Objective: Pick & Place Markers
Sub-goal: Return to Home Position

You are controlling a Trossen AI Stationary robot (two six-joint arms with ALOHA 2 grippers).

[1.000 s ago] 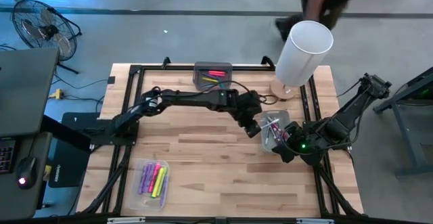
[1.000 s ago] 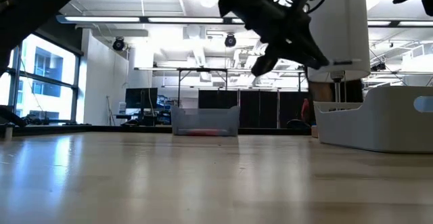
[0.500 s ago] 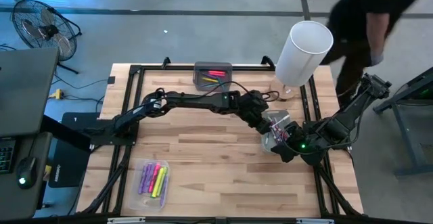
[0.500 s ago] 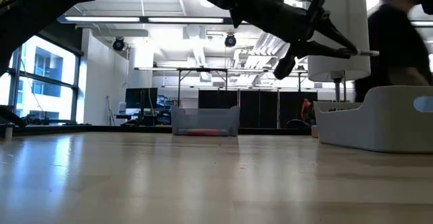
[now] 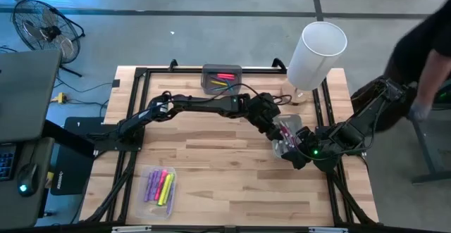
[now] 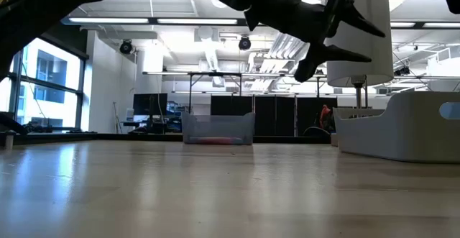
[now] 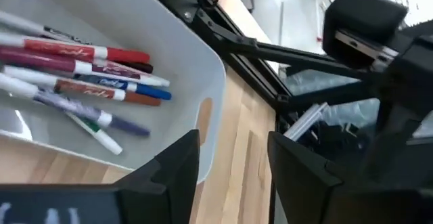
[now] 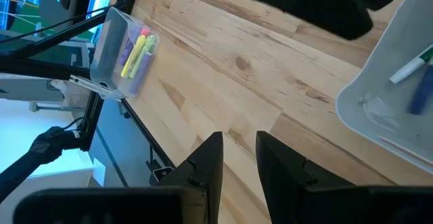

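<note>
Several markers (image 7: 88,82) in red, purple, blue, green and white lie in the white tray (image 7: 203,82) on the table's right half (image 5: 290,140). My left gripper (image 7: 233,160) hangs above that tray (image 5: 282,129), open and tilted slightly downward, with nothing between its fingers. More markers lie in a clear tray (image 5: 159,185) at the near left and in a grey tray (image 5: 222,78) at the far edge. My right gripper (image 5: 297,155) waits just near of the white tray, slightly open (image 8: 237,160) and holding nothing.
A tall white cylinder (image 5: 317,53) stands on a round wooden base at the far right corner. A person (image 5: 426,50) moves beyond the table's right edge. Bare wood lies between the trays in the table's middle and near part.
My left gripper has gone toward the table's right edge, over the white tray, and tipped up closer to level. Its fingers, shut a second ago, now stand spread apart. The person behind the table has walked to the right.
</note>
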